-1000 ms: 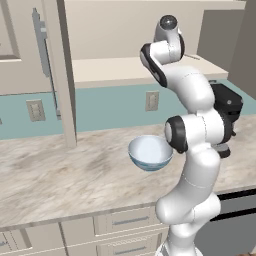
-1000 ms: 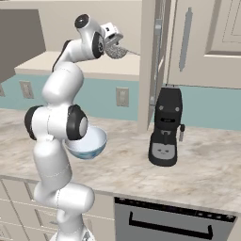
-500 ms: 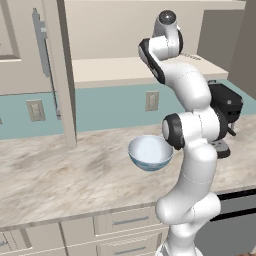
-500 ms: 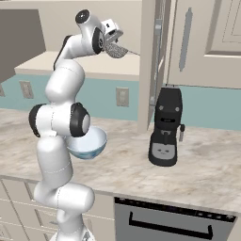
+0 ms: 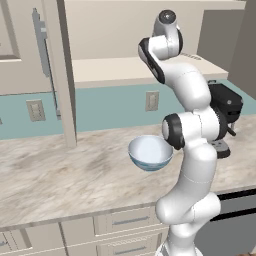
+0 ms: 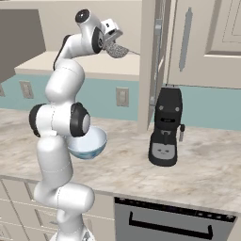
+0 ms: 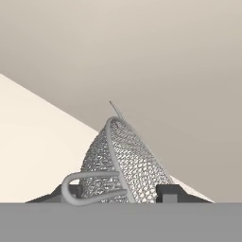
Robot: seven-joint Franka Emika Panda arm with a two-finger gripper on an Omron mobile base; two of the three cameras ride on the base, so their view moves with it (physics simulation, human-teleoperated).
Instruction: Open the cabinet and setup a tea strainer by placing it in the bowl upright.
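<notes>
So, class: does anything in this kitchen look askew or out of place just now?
Yes, the tea strainer. It is held up, tilted, near the cabinet shelf between the jaws, with its wire handle toward the hand camera, not upright. The bowl sits level on the counter, nothing spilled.

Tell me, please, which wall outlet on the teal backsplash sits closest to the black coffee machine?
The outlet just left of the open cabinet door's edge; the other outlet sits far left, beyond the arm. The coffee machine stands just right of that door.
</notes>
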